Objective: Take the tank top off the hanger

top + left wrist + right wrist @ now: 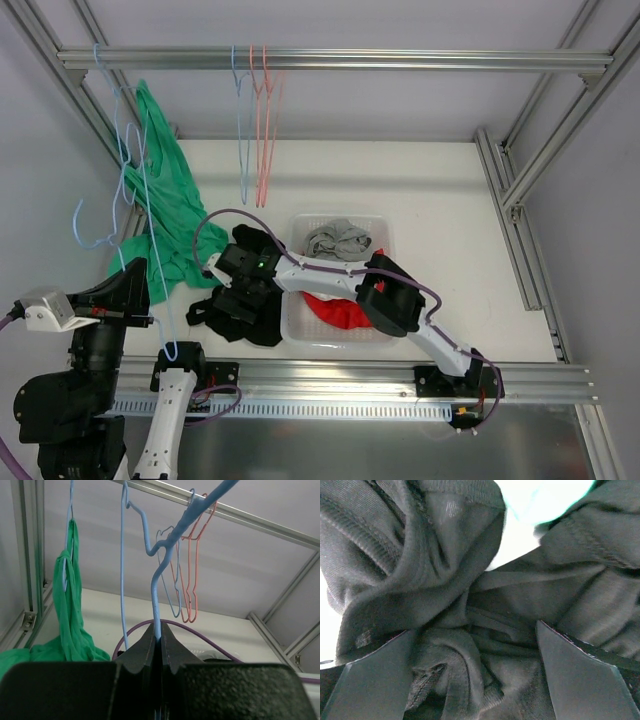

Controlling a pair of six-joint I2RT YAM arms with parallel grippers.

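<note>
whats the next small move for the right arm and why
Probably lift the right gripper straight up, clear of the black top. Its jaws stand open with the cloth bunched between them, the top lies on the table beside the basket, and the blue hanger pinched in the left gripper looks bare.

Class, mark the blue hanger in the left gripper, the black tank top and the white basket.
blue hanger [155, 605], left wrist view, upright wire stem.
black tank top [252, 326], top view, bunched fabric.
white basket [340, 216], top view, far rim.
</note>
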